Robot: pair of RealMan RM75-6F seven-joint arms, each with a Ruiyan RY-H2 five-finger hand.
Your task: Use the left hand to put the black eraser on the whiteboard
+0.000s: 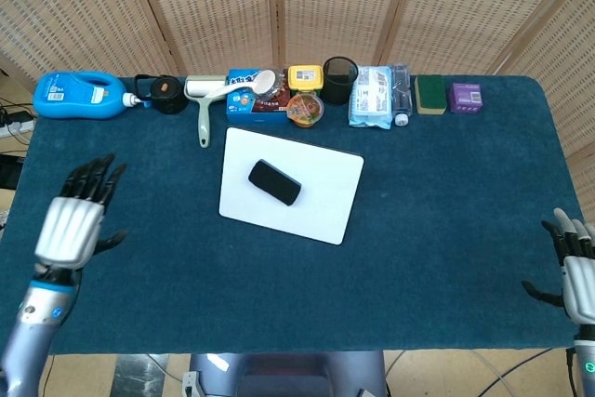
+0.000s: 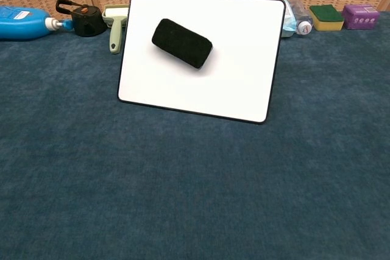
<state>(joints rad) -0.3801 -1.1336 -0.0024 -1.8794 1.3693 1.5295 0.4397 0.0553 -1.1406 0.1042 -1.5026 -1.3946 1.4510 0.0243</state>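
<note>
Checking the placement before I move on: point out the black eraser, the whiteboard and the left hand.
black eraser (image 1: 274,182): head view, middle of its top.
whiteboard (image 1: 325,194): head view, bare white surface.
left hand (image 1: 71,228): head view, back of the hand.

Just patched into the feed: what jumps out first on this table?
The white whiteboard at mid-table, with the black eraser lying on its left half. Behind it, a row of clutter lines the far edge, led by a blue bottle at far left. The left hand hovers open near the left edge.
</note>
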